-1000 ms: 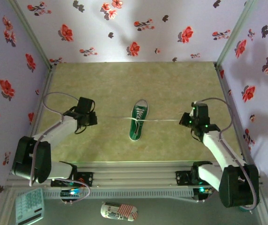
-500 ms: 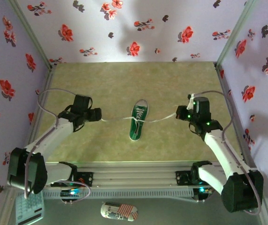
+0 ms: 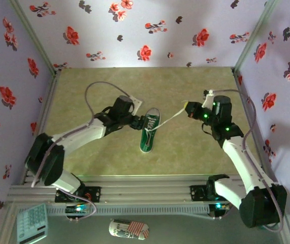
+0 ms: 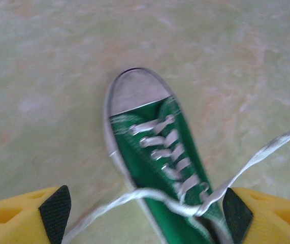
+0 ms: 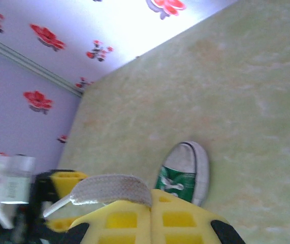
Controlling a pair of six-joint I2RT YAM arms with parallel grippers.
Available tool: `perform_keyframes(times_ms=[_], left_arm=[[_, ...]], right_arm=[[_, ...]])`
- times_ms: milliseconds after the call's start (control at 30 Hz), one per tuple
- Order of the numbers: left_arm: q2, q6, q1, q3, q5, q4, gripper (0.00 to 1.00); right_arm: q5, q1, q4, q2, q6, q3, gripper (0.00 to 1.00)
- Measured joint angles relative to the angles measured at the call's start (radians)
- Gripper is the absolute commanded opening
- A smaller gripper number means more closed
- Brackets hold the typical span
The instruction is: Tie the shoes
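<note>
Left gripper (image 3: 137,123) reached sneaker (image 3: 150,131), right gripper (image 3: 188,110) pinching lace (image 3: 170,118)

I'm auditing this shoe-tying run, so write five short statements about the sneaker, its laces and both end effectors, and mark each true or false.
1. The sneaker lies on the table with its toe cap toward the far wall. True.
2. The right end effector is open and empty. False: it is shut on a lace.
3. The left end effector is open above the sneaker. True.
4. The laces are tied in a finished bow. False: one lace runs loose from the sneaker to the right end effector.
5. Two green sneakers are on the table. False: there is one.
</note>
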Motion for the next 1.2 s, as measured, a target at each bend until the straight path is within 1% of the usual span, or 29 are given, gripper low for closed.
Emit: perform_keyframes(times_ms=[200,333,367,433,467,533,667,800,1033,1133,1200], left_arm=[[0.128,0.031,-0.058,0.084,0.054,0.023,0.80],[0.185,0.043,-0.072,0.122,0.078,0.028,0.76],[0.195,0.044,-0.074,0.129,0.085,0.029,0.73],[0.208,0.047,-0.074,0.133,0.098,0.032,0.64],[0.211,0.049,-0.074,0.133,0.103,0.032,0.62],[0.216,0.052,-0.074,0.133,0.110,0.033,0.61],[0.220,0.052,-0.076,0.133,0.118,0.033,0.64],[0.212,0.051,-0.076,0.129,0.119,0.032,0.68],[0.140,0.055,-0.076,0.108,0.148,0.034,0.83],[0.143,0.060,-0.076,0.107,0.178,0.032,0.84],[0.147,0.061,-0.076,0.107,0.191,0.032,0.83]], right_arm=[[-0.046,0.002,0.073,0.000,0.084,0.006,0.00],[-0.055,0.003,0.082,0.000,0.103,0.007,0.00],[-0.056,0.003,0.082,0.000,0.108,0.007,0.00],[-0.056,0.003,0.082,0.000,0.110,0.007,0.00],[-0.056,0.003,0.082,0.000,0.112,0.007,0.00],[-0.056,0.003,0.082,0.000,0.113,0.006,0.00],[-0.043,0.003,0.076,0.000,0.110,0.007,0.00],[0.018,0.003,0.008,0.000,0.079,0.019,0.00],[0.077,0.003,-0.066,0.000,0.043,0.022,0.00],[0.085,0.003,-0.076,0.000,0.042,0.024,0.00],[0.085,0.003,-0.080,0.000,0.039,0.024,0.00]])
